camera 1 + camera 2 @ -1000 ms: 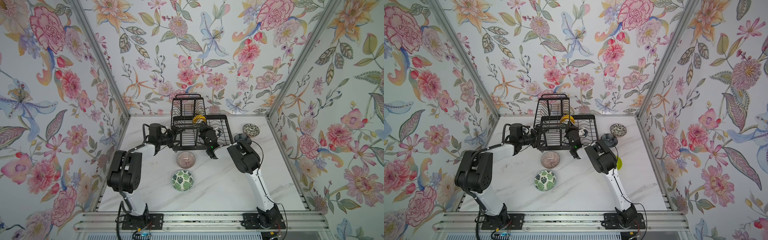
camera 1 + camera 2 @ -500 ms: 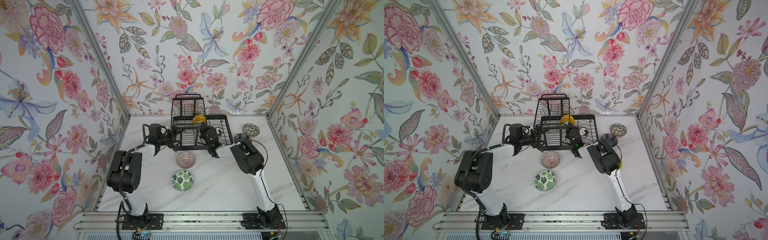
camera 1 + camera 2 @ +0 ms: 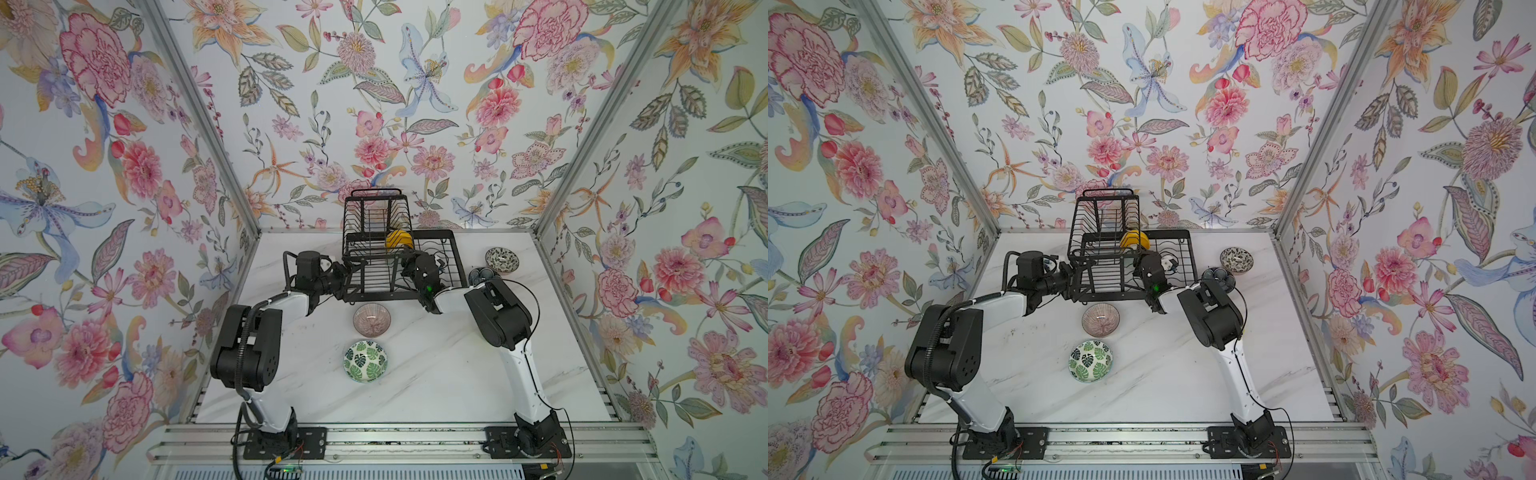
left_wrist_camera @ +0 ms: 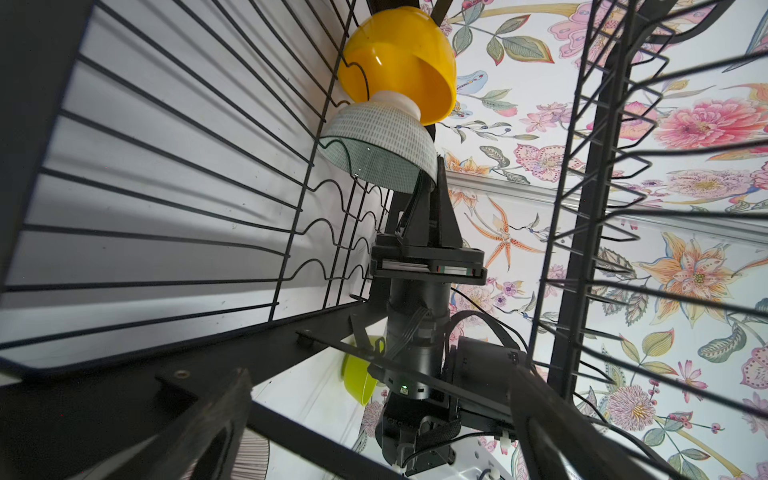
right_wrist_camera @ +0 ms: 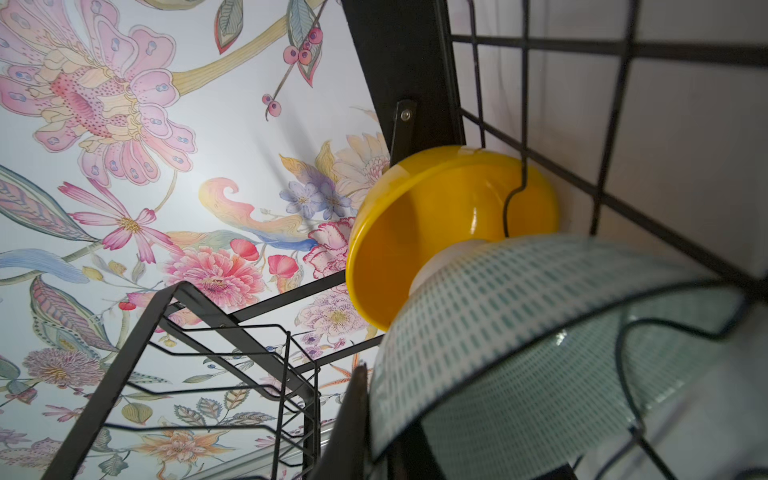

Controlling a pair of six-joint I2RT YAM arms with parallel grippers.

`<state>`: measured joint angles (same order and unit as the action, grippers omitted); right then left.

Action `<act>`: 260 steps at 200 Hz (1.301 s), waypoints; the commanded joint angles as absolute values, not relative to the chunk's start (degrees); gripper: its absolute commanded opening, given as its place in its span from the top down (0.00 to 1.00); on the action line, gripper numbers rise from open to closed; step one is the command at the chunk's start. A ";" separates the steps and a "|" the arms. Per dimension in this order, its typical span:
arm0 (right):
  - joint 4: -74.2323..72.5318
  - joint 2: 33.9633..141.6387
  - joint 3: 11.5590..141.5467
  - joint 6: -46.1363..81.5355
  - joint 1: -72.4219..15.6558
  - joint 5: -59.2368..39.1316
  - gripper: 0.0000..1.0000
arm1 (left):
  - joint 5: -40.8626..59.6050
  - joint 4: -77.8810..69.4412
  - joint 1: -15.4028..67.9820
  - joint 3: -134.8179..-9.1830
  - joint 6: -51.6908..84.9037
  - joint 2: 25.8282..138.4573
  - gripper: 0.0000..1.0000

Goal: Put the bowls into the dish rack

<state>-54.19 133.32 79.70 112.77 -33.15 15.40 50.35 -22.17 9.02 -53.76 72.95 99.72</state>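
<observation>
Far back, at the middle of the far edge of the surface (image 3: 436, 374), stands the dish rack (image 3: 386, 296). It is of black wire, with a lower tray and a smaller raised basket (image 3: 376, 192) over its left part.

Two bowls stand on edge in the wavy slots of the lower tray, near the tray's far side. The yellow bowl (image 4: 395, 54) is plain and glossy. The pale aqua bowl (image 4: 374, 137) is white with rows of small teal dashes, a white foot and a thin dark line on its rim. Its foot goes into the opening of the yellow bowl and touches it.

The right gripper (image 4: 428, 187) reaches into the tray, its fingers close together and clamped on the rim of the pale aqua bowl. The left gripper (image 3: 341, 277) is at the near left corner of the rack, with its fingers wide apart and nothing held.

Just in front of the rack sits the pink-brown ribbed bowl (image 3: 371, 319). The green-leaf bowl (image 3: 365, 360), patterned with green leaves on white inside, is a little apart from it toward the near edge. Near the far right corner is the black-and-white bowl (image 3: 502, 261), and just beside it the dark blue bowl (image 3: 481, 275), partly hidden by the right arm. The lime green bowl (image 4: 357, 380) shows only in the left wrist view, through the rack wires.
</observation>
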 commanded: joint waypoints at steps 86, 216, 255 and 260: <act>-51.60 131.66 82.17 113.36 -32.17 12.95 0.70 | 51.77 -19.54 8.88 -50.47 71.48 95.73 0.01; -48.15 123.67 76.52 112.17 -32.54 12.07 0.33 | 52.38 -14.08 5.39 -47.29 66.71 90.46 0.01; -47.46 119.73 71.65 111.88 -32.49 12.52 0.15 | 52.47 -8.35 3.00 -47.46 61.86 87.77 0.01; -47.46 119.19 71.04 111.88 -32.52 12.42 0.12 | 52.52 -7.56 2.63 -47.55 61.29 87.52 0.01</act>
<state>-48.53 122.72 73.80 112.73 -32.38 12.36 50.87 -12.43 4.43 -48.01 65.93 90.72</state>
